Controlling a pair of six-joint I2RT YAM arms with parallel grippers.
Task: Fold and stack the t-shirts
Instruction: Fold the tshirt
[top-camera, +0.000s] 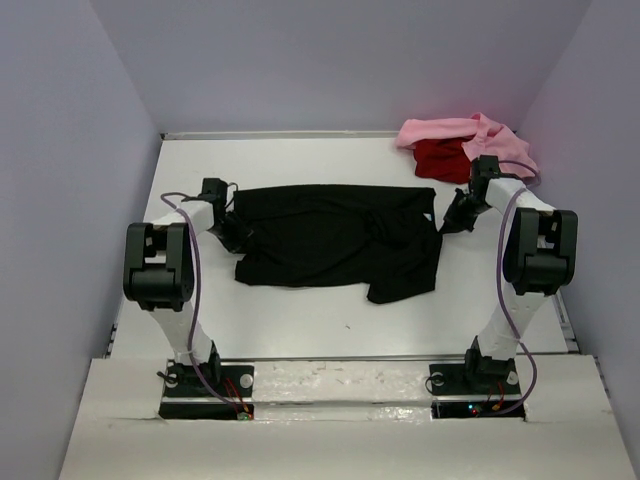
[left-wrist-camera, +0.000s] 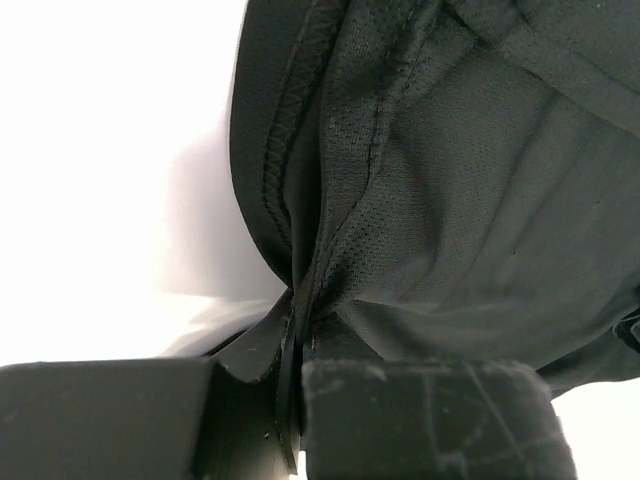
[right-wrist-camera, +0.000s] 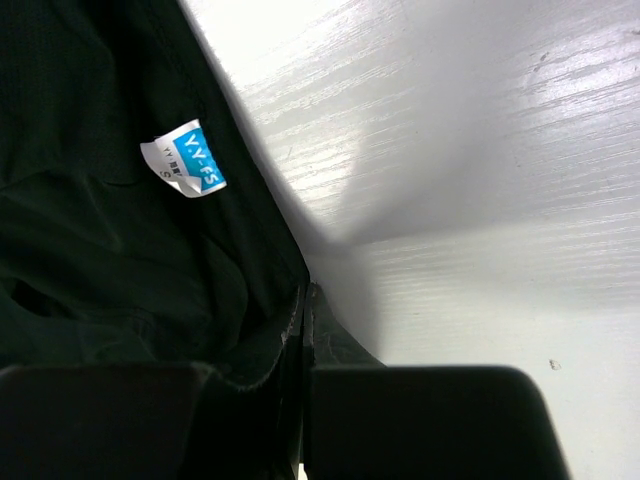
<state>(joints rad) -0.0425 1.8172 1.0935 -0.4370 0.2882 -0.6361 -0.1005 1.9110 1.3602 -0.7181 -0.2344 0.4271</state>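
On table (top-camera: 300, 335): black t-shirt (top-camera: 335, 240) between left claw (top-camera: 238, 232), right claw (top-camera: 450, 222).

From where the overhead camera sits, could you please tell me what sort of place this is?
Probably a robot lab test cell: a white table boxed in by pale walls, left arm and right arm bolted at its near edge, a black t-shirt between them.

Left gripper (top-camera: 238, 233) and right gripper (top-camera: 452, 222) — both pinched closed, low, elbows raised, pointing inward.
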